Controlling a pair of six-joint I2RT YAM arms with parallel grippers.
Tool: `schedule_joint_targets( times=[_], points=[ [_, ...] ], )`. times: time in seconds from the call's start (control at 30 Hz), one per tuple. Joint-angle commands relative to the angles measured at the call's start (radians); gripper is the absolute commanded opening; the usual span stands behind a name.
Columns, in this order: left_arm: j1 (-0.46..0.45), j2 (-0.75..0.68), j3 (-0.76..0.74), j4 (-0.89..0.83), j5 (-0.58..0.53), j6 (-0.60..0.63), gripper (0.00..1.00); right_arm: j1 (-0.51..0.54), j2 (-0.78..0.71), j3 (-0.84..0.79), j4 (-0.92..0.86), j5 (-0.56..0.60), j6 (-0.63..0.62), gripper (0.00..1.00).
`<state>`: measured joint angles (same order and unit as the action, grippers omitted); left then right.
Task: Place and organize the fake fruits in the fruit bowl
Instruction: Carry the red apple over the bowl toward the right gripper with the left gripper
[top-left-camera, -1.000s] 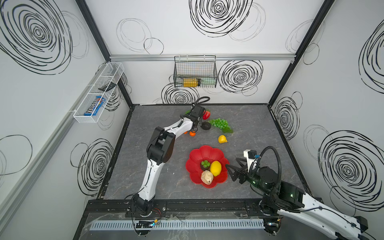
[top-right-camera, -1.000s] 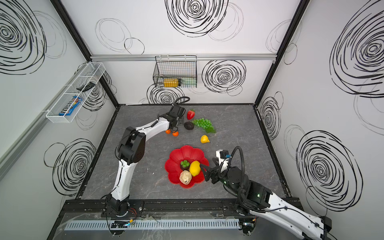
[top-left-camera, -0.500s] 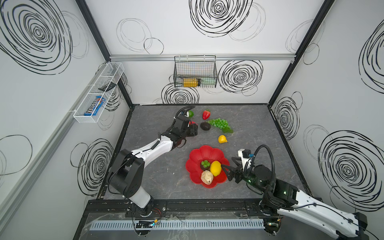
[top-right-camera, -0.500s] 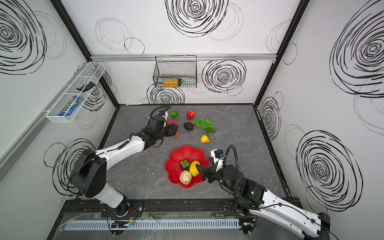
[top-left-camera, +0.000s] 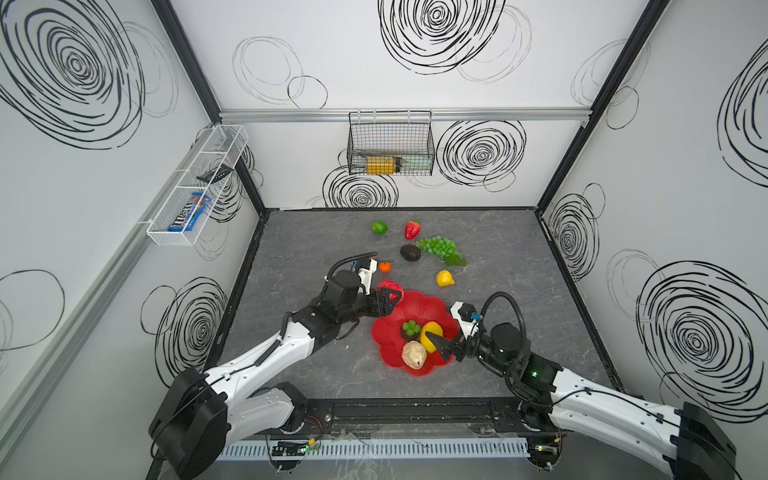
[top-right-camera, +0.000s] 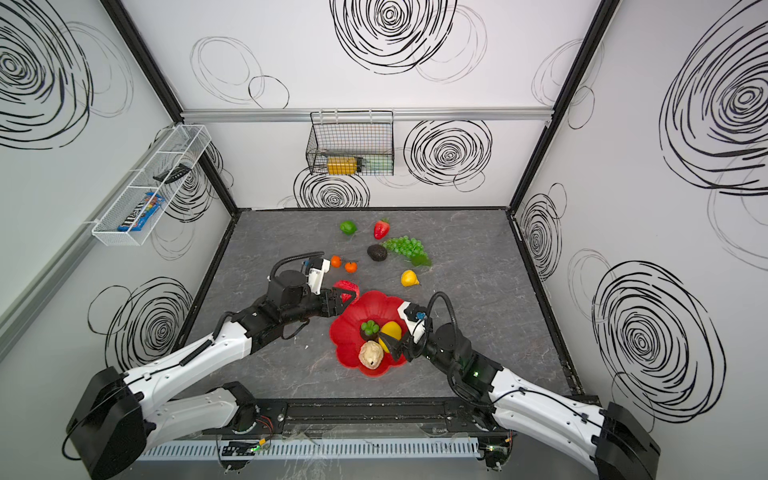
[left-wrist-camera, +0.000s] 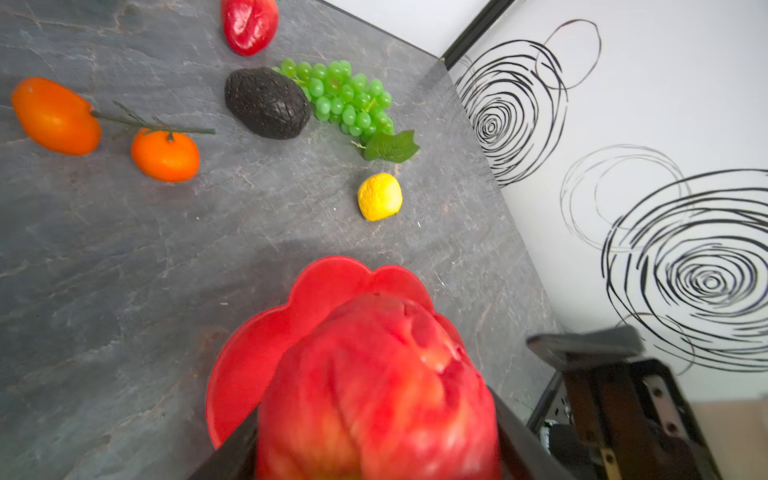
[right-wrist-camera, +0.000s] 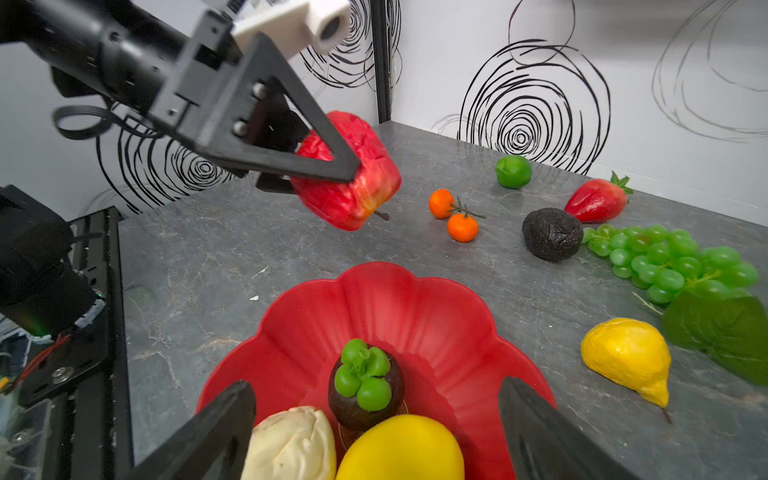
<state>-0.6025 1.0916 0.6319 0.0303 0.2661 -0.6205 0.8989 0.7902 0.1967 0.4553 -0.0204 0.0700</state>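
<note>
Left gripper (top-left-camera: 390, 296) was clamped on red apple (right-wrist-camera: 349, 203), held up by fruit bowl (right-wrist-camera: 374, 274) rim. Right gripper (right-wrist-camera: 376, 390) gaped wide over yellow lemon (right-wrist-camera: 399, 449) in bowl, gripping nothing.

bowl (right-wrist-camera: 415, 307): glossy smooth red plastic | apple (right-wrist-camera: 353, 183): shiny, dimpled skin | avocado (right-wrist-camera: 550, 235): matt black, rough, cracked | grapes (right-wrist-camera: 673, 266): glossy translucent plastic | lemon (right-wrist-camera: 627, 357): pebbled, slight sheen | table (left-wrist-camera: 124, 249): matt grey stone-look, veined | basket (top-left-camera: 390, 143): thin black metal wire

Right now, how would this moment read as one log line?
left claw: shut on red apple, raised near fruit bowl rim | right claw: open over fruit bowl | inside: yellow fruit, beige piece, green-topped fruit
</note>
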Motion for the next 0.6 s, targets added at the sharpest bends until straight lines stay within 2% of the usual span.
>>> schedule_joint_targets(
  times=[0.0,0.1,0.3,0.57],
  points=[
    [-0.003,-0.066,-0.031,-0.034,0.028,0.001,0.69,-0.03,0.117,0.09,0.126,-0.143,-0.089,0.94],
    [-0.003,-0.118,-0.053,-0.062,0.038,0.004,0.69,-0.032,0.245,0.138,0.179,-0.225,-0.171,0.93],
    [-0.004,-0.189,-0.09,-0.085,0.066,-0.002,0.7,-0.031,0.423,0.192,0.313,-0.319,-0.255,0.95],
    [-0.009,-0.212,-0.098,-0.078,0.127,0.001,0.7,-0.03,0.539,0.233,0.404,-0.375,-0.298,0.98]
  ],
)
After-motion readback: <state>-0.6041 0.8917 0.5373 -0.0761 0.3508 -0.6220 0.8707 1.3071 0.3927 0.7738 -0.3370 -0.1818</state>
